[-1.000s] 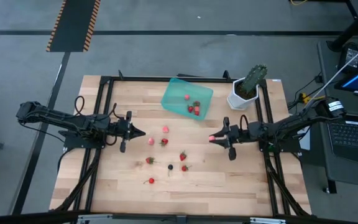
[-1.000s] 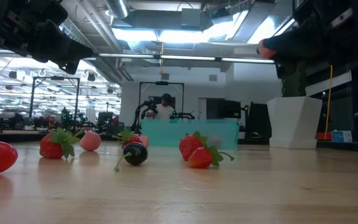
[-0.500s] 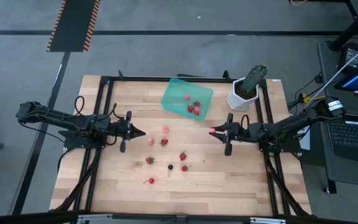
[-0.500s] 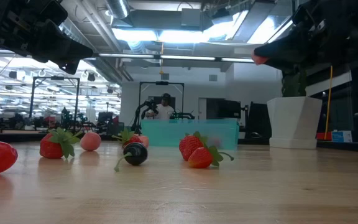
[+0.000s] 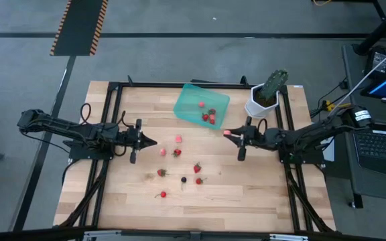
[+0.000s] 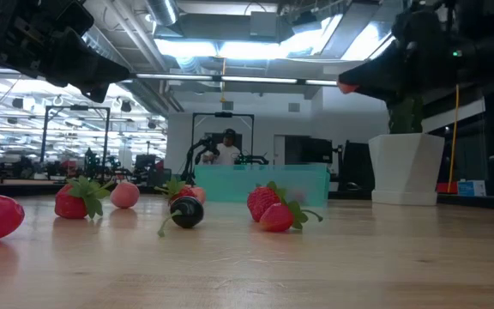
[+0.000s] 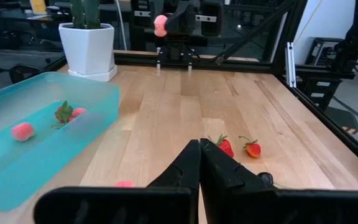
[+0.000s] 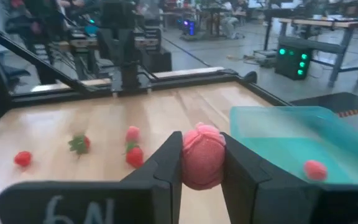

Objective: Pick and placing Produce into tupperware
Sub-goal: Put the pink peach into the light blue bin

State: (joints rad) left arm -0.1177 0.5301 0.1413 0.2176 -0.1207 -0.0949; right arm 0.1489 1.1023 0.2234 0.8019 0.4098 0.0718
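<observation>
**Partly filled: a few berries in the tub, one in transit, the rest on the table**

Left gripper (image 5: pixel 151 142): parked over the left half of the table, fingers pressed together, empty.

Table (image 5: pixel 139 201), centre: I count about eight loose berries lying well apart from the tub. These include a pink one (image 5: pixel 178 138) nearest the tub, a red one (image 5: pixel 163 194) at the near edge of the group, and a dark one (image 5: pixel 183 179) among them. All are still to be collected.

Tub (image 5: pixel 191 97): at the far centre of the table, beside the potted plant (image 5: pixel 268 94). It holds roughly four berries, two pink, the others red.

Right gripper (image 5: pixel 228 133): raised just off the tub's near right corner, clamped on a pink berry (image 8: pixel 202 155) held between its fingers. Not yet over the tub.

Judgement: about a third done; the held berry awaits release.
</observation>
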